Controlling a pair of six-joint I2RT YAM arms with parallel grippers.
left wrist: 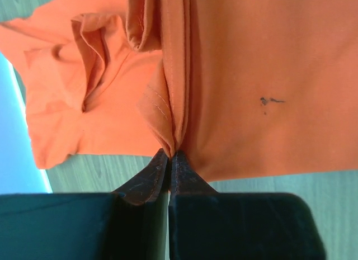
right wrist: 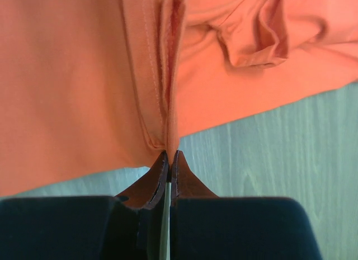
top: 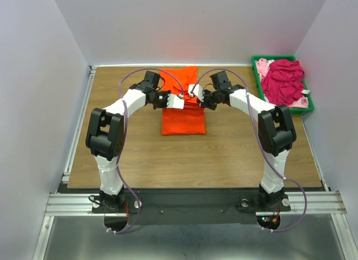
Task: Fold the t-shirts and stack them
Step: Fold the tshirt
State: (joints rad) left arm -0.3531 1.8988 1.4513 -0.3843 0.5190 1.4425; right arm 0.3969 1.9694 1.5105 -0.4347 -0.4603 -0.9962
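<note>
Orange t-shirt (top: 183, 121): clamped on both sides. Left gripper (left wrist: 169, 154): fingertips pressed together on a stitched, doubled edge of the cloth, just above the wood. Right gripper (right wrist: 168, 154): same state, tips closed on a seamed fold at the opposite side. Between the two, seen from above: a raised band of orange cloth, with a flat rectangular part lying toward the arm bases and more cloth running toward the far edge. Loose, puckered folds, apparently sleeves, beside each pinch point in the wrist views. Position: middle of the table (top: 140, 154), nearer the far edge. Small dark mark on the cloth in the left wrist view. Magenta t-shirt (top: 282, 81): crumpled in the green bin (top: 311, 105) at the far right corner. Pale pink t-shirt (top: 263, 64): bunched beside and under it in the same bin. Progress, as judged: first shirt part-folded, a cross fold apparently in hand; two shirts not yet taken out; no stack begun; well under halfway.
</note>
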